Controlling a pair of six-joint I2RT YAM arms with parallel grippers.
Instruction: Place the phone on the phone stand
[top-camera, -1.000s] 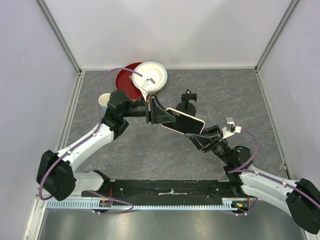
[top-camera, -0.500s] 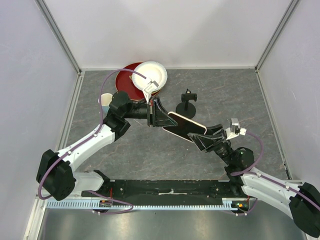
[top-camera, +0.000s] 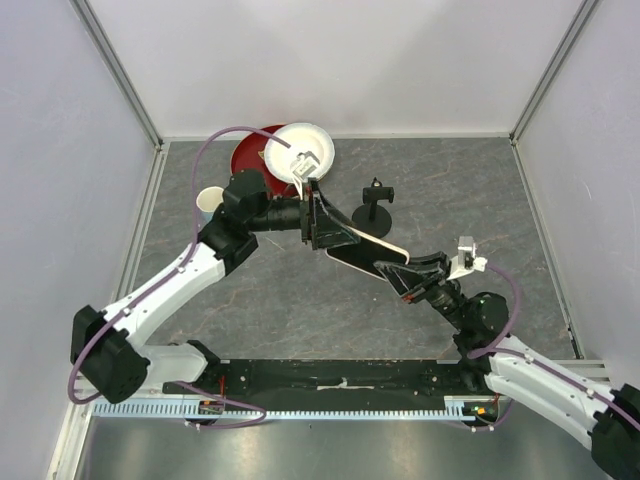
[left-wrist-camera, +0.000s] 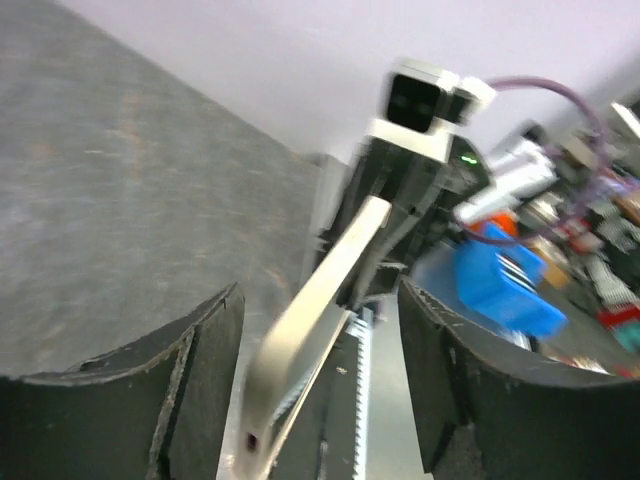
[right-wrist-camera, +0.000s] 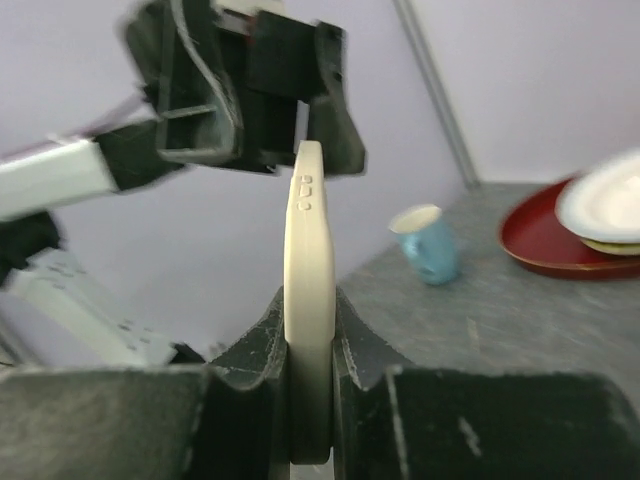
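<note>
Phone (top-camera: 362, 255) is held in the air above the grey surface (top-camera: 260, 290), between the two arms and just in front of the phone stand (top-camera: 372, 212). It is now turned so that its broad dark face with a pale rim is seen from above. A second ago its broad dark face was turned upward too. One end is clamped firmly between the right fingers (right-wrist-camera: 250, 365). The left fingers (left-wrist-camera: 195, 390), which were closed on the other end a second ago, are now parted. A gap is seen on either side of the phone, so nothing is gripped by them. At the back left a cup (top-camera: 209, 203), a red plate (top-camera: 248, 158) and a white plate (top-camera: 305, 150) are found unmoved.
</note>
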